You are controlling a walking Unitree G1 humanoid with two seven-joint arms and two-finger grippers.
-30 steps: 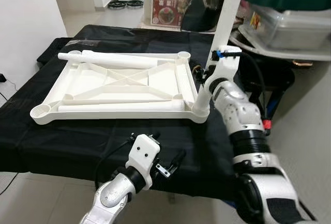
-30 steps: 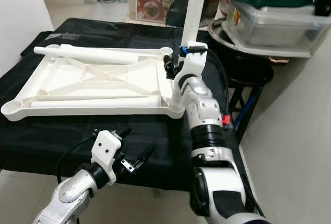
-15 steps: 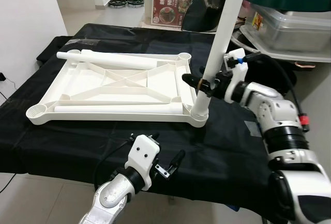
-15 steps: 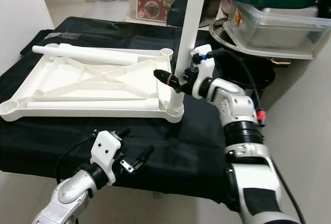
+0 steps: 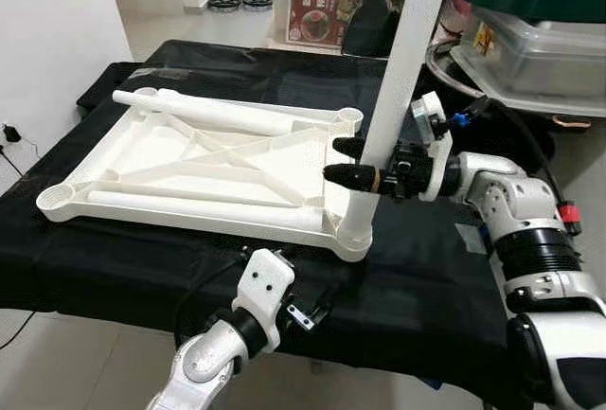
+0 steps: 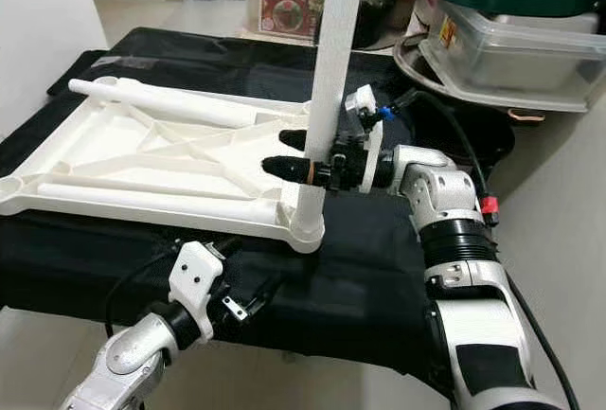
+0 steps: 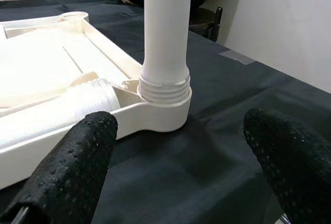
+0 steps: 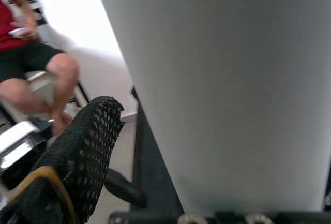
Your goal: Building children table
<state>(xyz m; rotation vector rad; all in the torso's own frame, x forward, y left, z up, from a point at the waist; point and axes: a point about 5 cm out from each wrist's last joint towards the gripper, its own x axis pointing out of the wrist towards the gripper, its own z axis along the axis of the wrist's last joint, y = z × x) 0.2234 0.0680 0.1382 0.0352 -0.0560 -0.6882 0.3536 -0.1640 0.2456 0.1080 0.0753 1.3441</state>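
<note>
- White table top (image 5: 204, 169) lies upside down on the black-covered counter (image 5: 426, 268), so its corner sockets face up.
- One leg (image 5: 398, 79) stands upright in the near right corner socket (image 7: 163, 102), its threads visible at the collar; judged not fully screwed in.
- Right pincer (image 5: 343, 162) has its fingers either side of the leg, low down, apparently gripping to turn it.
- Two more legs (image 5: 227, 115) lie loose in the top.
- Left pincer (image 7: 176, 146) hovers spread at the counter's edge, pointing at the socket.
</note>
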